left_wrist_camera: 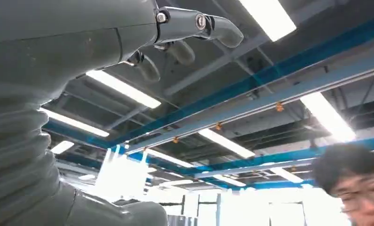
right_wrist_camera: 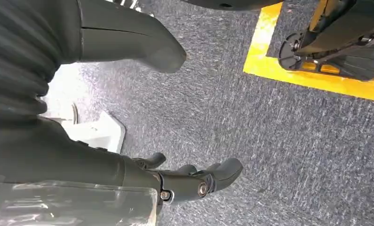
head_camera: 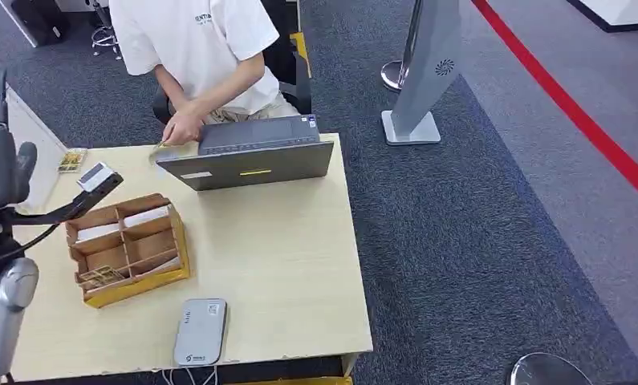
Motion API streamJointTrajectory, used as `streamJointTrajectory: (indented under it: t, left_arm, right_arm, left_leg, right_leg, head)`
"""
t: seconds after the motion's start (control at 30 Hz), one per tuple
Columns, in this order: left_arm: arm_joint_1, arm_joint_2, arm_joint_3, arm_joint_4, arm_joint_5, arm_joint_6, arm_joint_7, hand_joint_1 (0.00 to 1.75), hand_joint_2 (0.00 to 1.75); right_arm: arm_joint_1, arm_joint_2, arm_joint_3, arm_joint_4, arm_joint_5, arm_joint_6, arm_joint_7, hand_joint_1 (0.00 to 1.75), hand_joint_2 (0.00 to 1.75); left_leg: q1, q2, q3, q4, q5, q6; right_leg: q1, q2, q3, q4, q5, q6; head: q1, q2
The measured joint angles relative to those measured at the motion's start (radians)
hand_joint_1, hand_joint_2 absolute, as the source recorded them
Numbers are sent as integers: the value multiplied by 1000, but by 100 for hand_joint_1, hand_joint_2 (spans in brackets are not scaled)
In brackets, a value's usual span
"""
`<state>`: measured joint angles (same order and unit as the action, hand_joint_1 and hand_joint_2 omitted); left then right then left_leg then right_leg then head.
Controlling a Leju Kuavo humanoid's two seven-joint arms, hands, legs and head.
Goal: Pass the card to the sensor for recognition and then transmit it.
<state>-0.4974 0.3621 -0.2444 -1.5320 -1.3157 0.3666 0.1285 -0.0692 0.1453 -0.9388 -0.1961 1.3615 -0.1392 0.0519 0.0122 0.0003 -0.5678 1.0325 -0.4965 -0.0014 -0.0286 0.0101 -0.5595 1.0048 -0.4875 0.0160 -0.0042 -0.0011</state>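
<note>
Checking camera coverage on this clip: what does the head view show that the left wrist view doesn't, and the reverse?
Head view: the pale wooden table, grey laptop, brown divided box, flat grey card sensor, and the small wrist camera beside the left hand. Left wrist view: ceiling strip lights and blue roof beams. Both: the left hand's dark fingers and the person across the table.

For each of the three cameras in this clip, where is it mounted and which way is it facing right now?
Head view: high on the body, looking forward and down at the table; left hand with wrist camera.
Left wrist view: behind the left hand, facing up at ceiling lights.
Right wrist view: behind the right hand, facing down at carpet.
Shared: the person appears in head and left wrist views.
</note>
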Motion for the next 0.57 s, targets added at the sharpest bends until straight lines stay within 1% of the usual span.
streamJointTrajectory:
  t: [0.1, 0.13, 0.2, 0.27, 0.3, 0.37, 0.4, 0.43, 0.53, 0.57]
  left_arm:
    - [39, 59, 77, 18, 18, 8, 10, 0, 175]
    - [55, 87, 121, 32, 32, 14, 12, 0, 175]
    - [78, 137, 195, 70, 73, 38, -23, 0, 175]
    - [110, 198, 308, 131, 121, 63, -66, 0, 175]
    - [121, 217, 362, 160, 138, 69, -82, 0, 175]
    - [144, 250, 434, 201, 158, 72, -95, 0, 175]
    - [166, 279, 475, 226, 166, 72, -96, 0, 175]
    - [191, 298, 515, 248, 174, 72, -96, 0, 175]
    - [283, 387, 653, 332, 229, 74, -100, 0, 175]
    - [315, 417, 717, 375, 258, 77, -128, 0, 175]
  right_arm:
    - [0, 0, 0, 0, 0, 2, 4, 0, 175]
    - [0, 0, 0, 0, 0, 3, 7, 0, 175]
    - [4, 0, 0, 0, 0, 5, 11, 0, 175]
    - [5, 0, 0, 0, 0, 8, 14, 0, 175]
    - [6, 0, 0, 0, 0, 9, 14, 0, 175]
    - [6, 0, 0, 0, 0, 8, 14, 0, 175]
    - [4, 0, 0, 0, 0, 8, 14, 0, 175]
    - [4, 0, 0, 0, 0, 8, 14, 0, 175]
    - [6, 0, 0, 0, 1, 8, 16, 0, 175]
    - [8, 0, 0, 0, 2, 8, 18, 0, 175]
  left_leg:
    - [0, 2, 0, -1, 0, -1]
    - [0, 3, 0, -1, 0, -1]
    - [1, 4, -1, -1, 0, -1]
    - [1, 6, 0, -1, 0, -2]
    - [1, 6, 0, -1, -1, -2]
    - [2, 3, -1, -1, 0, -2]
    - [2, 4, -1, -1, 0, -2]
    - [2, 5, -2, -2, -1, -3]
    - [2, 9, 0, -2, -2, -5]
    - [3, 11, 0, -2, -3, -5]
  right_leg:
    - [0, 2, 0, 1, 0, 0]
    - [0, 4, -1, 1, 0, -1]
    - [0, 4, -2, 1, 0, -1]
    - [1, 7, -3, 2, -1, -1]
    - [1, 7, -3, 2, -1, -1]
    - [1, 3, -3, 1, -2, -2]
    - [2, 4, -3, 1, -2, -2]
    - [2, 5, -2, 2, -2, -3]
    - [2, 11, -3, 2, -2, -3]
    - [2, 12, -4, 2, -2, -3]
  head:
    - [2, 0]
    - [1, 0]
    - [2, 0]
    - [0, 0]
    - [0, 0]
    - [1, 0]
    - [2, 0]
    - [1, 0]
    - [3, 0]
    - [1, 0]
